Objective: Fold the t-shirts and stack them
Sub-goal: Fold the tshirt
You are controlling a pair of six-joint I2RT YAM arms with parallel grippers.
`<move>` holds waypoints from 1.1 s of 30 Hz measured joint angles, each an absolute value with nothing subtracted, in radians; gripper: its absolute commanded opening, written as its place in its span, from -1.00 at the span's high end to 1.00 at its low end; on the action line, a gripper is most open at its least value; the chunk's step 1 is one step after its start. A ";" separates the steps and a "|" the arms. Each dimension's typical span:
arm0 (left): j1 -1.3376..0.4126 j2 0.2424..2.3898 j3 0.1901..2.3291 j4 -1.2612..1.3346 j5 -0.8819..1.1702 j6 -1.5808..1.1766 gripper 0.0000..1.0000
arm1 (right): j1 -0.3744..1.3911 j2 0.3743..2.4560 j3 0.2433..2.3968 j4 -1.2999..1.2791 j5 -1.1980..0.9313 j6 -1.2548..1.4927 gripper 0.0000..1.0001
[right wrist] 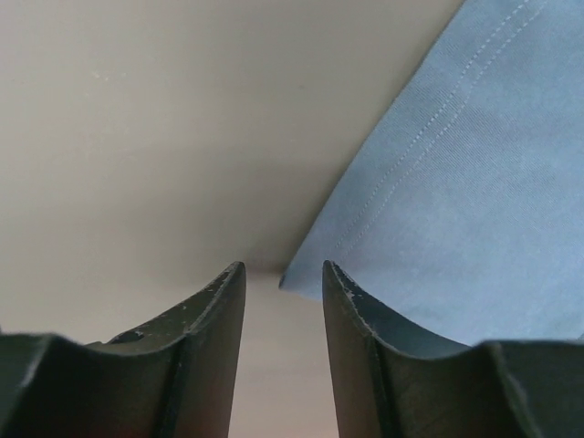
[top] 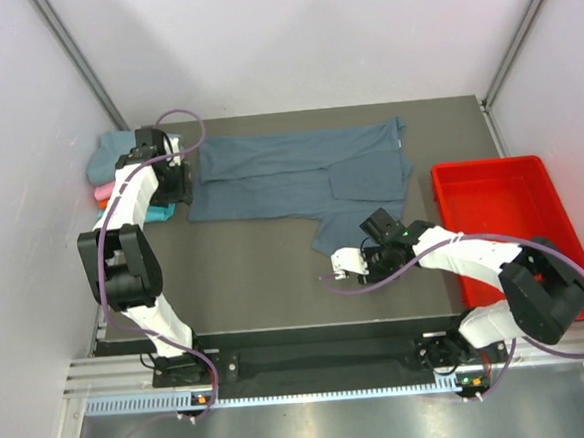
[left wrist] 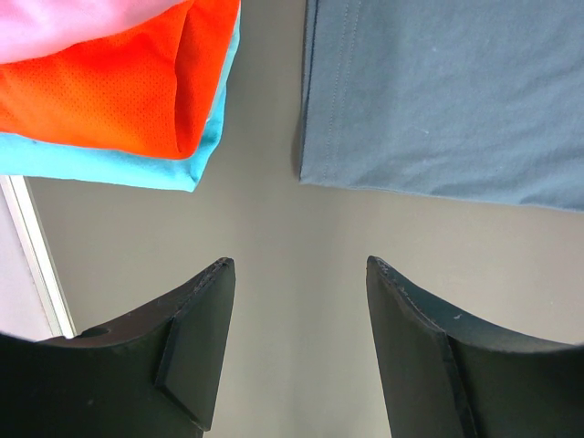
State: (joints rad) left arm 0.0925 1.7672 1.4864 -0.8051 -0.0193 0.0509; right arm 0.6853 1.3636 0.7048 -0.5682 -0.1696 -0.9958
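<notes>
Slate blue-grey cloth t-shirt (top: 299, 173) is judged partly folded; stack of folded pink, orange and turquoise shirts (left wrist: 119, 100) is already built.
Left claw (left wrist: 299, 274) is spread wide, empty: shirt edge ahead-right, stack ahead-left. Right claw (right wrist: 283, 274) is parted narrowly, nothing gripped, shirt corner just ahead on grey surface (right wrist: 137, 109). Further folds and stacking are judged outstanding.

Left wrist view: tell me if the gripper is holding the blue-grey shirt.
No, the left gripper stands open over bare table, short of the blue-grey shirt.
</notes>
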 measured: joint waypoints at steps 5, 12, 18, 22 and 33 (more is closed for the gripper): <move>0.095 1.767 1.487 -0.805 -0.019 0.051 -0.29 | 0.684 1.386 0.701 -0.545 -0.163 -0.997 0.41; 0.100 1.767 1.487 -0.805 -0.019 0.051 -0.29 | 0.684 1.395 0.698 -0.513 -0.141 -1.001 0.79; 0.110 1.767 1.487 -0.809 -0.003 0.046 -0.29 | 0.683 1.394 0.701 -0.511 -0.112 -0.993 1.00; 0.131 1.758 1.460 -0.810 0.036 0.028 -0.29 | 0.674 1.372 0.731 -0.531 -0.089 -0.985 1.00; 0.153 1.816 1.424 -0.824 0.118 -0.006 -0.17 | 0.671 1.343 0.866 -0.521 -0.050 -0.930 1.00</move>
State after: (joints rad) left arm 0.1528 1.8156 1.4239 -0.8238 0.1181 -0.0055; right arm 0.6708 1.3430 0.8661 -0.5205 -0.0502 -0.9298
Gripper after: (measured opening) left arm 0.594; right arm 0.006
